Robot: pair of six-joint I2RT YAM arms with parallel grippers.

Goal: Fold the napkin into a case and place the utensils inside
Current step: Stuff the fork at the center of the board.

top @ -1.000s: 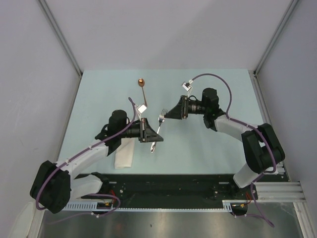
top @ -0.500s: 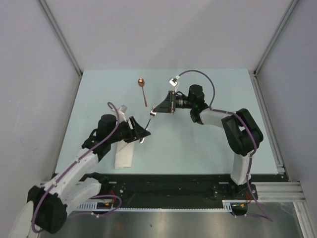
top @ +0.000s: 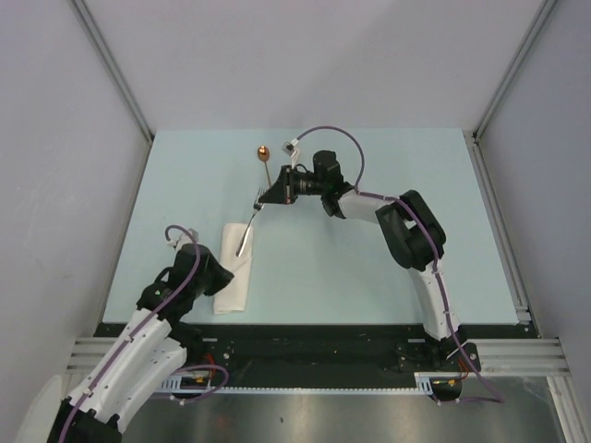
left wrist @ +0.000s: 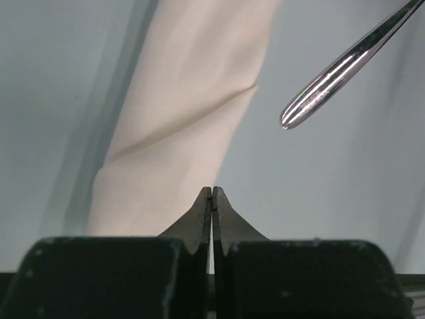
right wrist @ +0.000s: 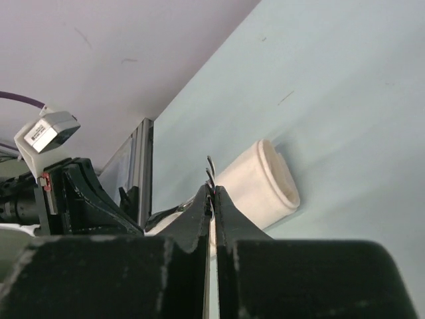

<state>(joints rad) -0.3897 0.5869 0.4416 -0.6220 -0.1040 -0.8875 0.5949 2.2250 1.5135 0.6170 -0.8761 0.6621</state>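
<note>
Step in hand, as I judge it: the napkin is already folded into the case, and now the 1st utensil goes in.

Nearest, the left gripper (left wrist: 212,194) sits low at the near-left. Its fingers are pressed together w/ nothing between them, above the near half of the case (top: 235,293). The case lies as a long, narrow, layered strip on the table (top: 388,249), running near to far. In the right wrist view its far end looks rolled and rounded; if there is an open pocket there, I cannot tell.

Over the far end of the case hangs the fork (top: 247,229), tilted, handle end to the near side & tines far. In the left wrist view the handle tip is beside the cloth edge, apart from it. The right gripper (right wrist: 211,197) pinches the fork close to the tines, which stick out past its fingertips. Farther, the spoon (top: 263,152) lies on the table just behind the right gripper, not held.

Next move, I think: the right gripper must aim the handle at a gap btw. the layers and slide it in. The cloth is soft, so it may bunch or shift; the left gripper could pin it. After that, the spoon.

Vs. 1 sec ago: then both grippers were at the fork, mid-table, right of the case. Now the left one has let go & pulled back, and the right one has carried the fork left & farther. Spoon & case did not move.
</note>
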